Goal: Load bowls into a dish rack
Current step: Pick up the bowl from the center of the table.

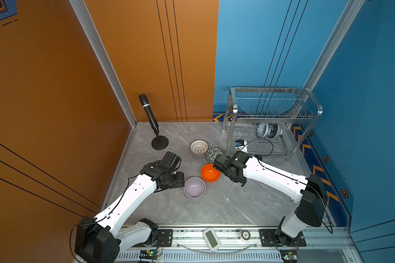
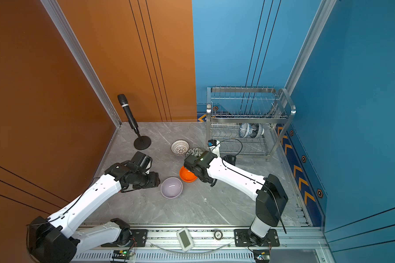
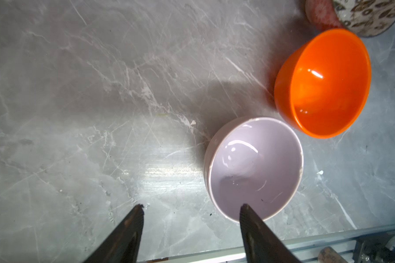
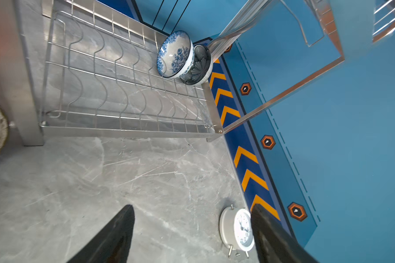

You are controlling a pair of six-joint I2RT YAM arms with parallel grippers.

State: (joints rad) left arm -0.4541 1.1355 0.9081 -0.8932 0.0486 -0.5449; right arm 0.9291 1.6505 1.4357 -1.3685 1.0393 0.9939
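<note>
Rack (image 1: 276, 119) stands at the table's (image 1: 214, 205) far right corner. Its lower tier holds two bowls on edge, at the end farther from the arms: floral bowl (image 1: 262, 130) and, touching it, dark bowl (image 1: 275, 131). The right wrist view shows the pair clearly, floral bowl (image 4: 175, 55) nested against dark bowl (image 4: 200, 68); the remaining lower slots are bare wire.

Four bowls sit upright on the table: lattice bowl (image 1: 198, 147), leaf bowl (image 1: 212, 154) just beside it, orange bowl (image 1: 209, 174), lilac bowl (image 1: 194, 187).

Left gripper (image 3: 192, 205): fingers spread wide, holding nothing. One fingertip (image 3: 244, 206) lies over the lilac bowl's (image 3: 253, 168) rim; contact cannot be told.

Right gripper (image 4: 192, 205): fingers spread wide, empty, above bare table in front of the rack (image 4: 123, 91).

Clock (image 4: 240, 230) on the table appears only in the right wrist view. Mic (image 1: 149, 113) on its stand appears only in the top views. The right arm covers part of the orange bowl (image 2: 185, 177) in a top view; the left wrist view shows the bowl whole (image 3: 324, 84).
</note>
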